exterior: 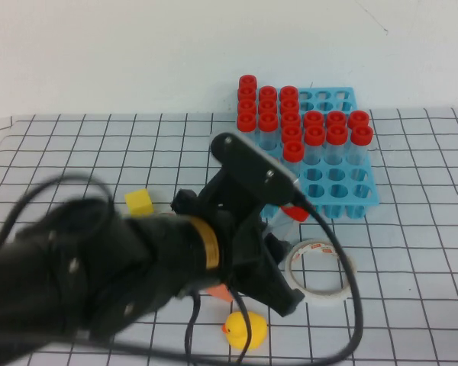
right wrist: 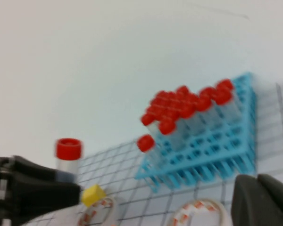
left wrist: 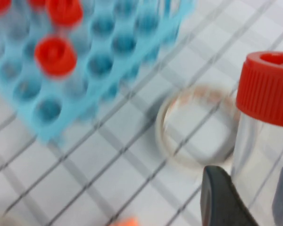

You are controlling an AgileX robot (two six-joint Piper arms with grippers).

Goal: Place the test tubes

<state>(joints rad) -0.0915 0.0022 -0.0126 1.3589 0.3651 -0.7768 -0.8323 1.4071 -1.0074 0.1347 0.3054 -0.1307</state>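
Left tool (exterior: 284, 219) is gripping a clear red-capped test tube (left wrist: 266, 117), upright just off the near edge of the blue plastic rack (exterior: 343, 191), whose front rows are open holes. A white tape ring (exterior: 320, 268) lies near that edge. Right tool (right wrist: 263, 197) is clenched shut, well clear of the rack. The black left arm (exterior: 99, 282) hides most of the tube from above.

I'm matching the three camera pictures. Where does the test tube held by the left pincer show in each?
High view: test tube in the left pincer, just before the blue rack.
Left wrist view: the tube close up, gripped, beside the tape ring.
Right wrist view: the tube beside the yellow block; shut right pincer in the foreground.
Shared landmark: the blue rack.
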